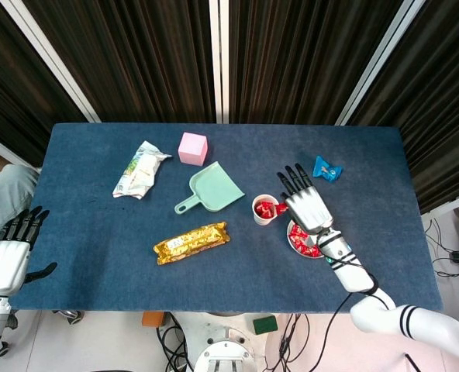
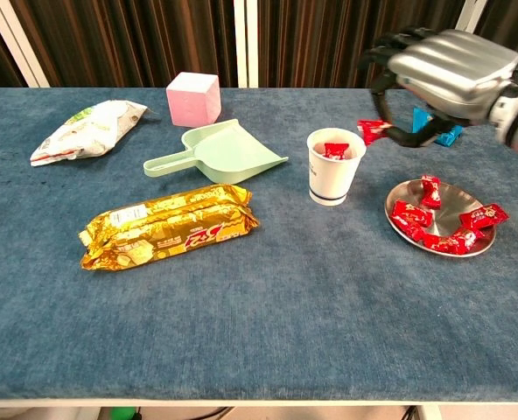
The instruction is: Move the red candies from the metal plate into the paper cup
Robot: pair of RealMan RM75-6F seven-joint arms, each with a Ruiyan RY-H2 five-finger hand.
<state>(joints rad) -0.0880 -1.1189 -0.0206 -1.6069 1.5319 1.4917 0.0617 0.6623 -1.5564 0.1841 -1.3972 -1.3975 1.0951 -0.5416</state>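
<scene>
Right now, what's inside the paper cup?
Red candy shows at the top of the paper cup; anything lower is hidden by its wall. The right robot hand holds another beside its rim.

We count one paper cup (image 2: pixel 334 166), one metal plate (image 2: pixel 440 219), one green dustpan (image 2: pixel 220 152), one pink cube (image 2: pixel 192 98), two snack packs (image 2: pixel 170 227), two hands (image 2: pixel 443 66).
</scene>
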